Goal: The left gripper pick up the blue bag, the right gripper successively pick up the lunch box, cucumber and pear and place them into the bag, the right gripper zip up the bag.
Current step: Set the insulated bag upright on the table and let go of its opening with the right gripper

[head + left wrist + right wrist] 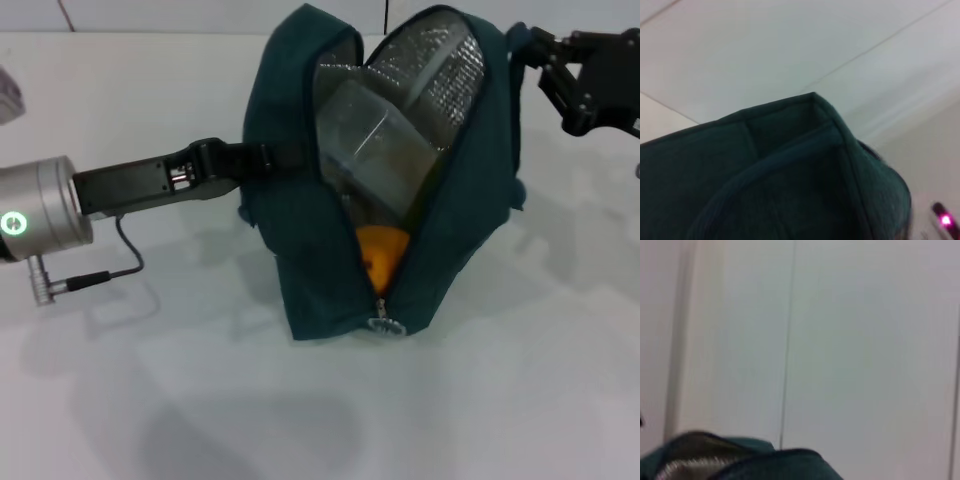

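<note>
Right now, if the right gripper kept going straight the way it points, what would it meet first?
Most likely the blue bag: the right gripper points toward its upper far edge, beside the open foil-lined mouth. Depth is unclear, so contact is uncertain.

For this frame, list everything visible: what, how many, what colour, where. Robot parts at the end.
dark teal fabric lunch bag: one, teal with silver foil lining, standing at the table's middle, zip open most of its length
ring zipper pull: one, silver, at the low end of the bag's opening
clear plastic lunch box: one, transparent, inside the bag, upper part
round orange pear: one, yellow-orange, inside the bag below the lunch box
cucumber: not visible
white table: one, under everything
left gripper: one, black, at the bag's left side where a strap meets it
right gripper: one, black, by the bag's upper right edge
</note>
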`<action>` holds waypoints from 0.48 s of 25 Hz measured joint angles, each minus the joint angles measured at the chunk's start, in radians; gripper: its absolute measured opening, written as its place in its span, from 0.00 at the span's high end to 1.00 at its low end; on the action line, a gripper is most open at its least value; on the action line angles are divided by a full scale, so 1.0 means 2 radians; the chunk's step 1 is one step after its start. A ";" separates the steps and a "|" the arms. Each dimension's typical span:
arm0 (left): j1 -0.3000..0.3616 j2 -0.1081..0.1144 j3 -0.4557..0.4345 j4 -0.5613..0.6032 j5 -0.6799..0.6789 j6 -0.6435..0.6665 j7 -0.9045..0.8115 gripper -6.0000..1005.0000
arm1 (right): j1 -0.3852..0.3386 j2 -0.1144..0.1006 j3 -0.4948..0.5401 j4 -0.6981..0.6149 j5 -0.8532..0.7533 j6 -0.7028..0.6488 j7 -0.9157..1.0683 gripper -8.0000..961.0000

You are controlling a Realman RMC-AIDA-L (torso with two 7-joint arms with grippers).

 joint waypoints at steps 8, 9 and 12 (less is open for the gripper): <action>0.021 0.004 -0.006 -0.003 -0.050 0.008 0.002 0.96 | -0.005 0.001 0.024 0.012 -0.012 0.015 0.002 0.96; 0.027 0.006 -0.006 -0.003 -0.059 0.008 0.003 0.96 | -0.006 0.001 0.027 0.014 -0.012 0.015 0.002 0.96; 0.042 0.010 -0.007 -0.003 -0.078 0.008 0.004 0.96 | -0.008 0.002 0.032 0.016 -0.012 0.015 0.006 0.96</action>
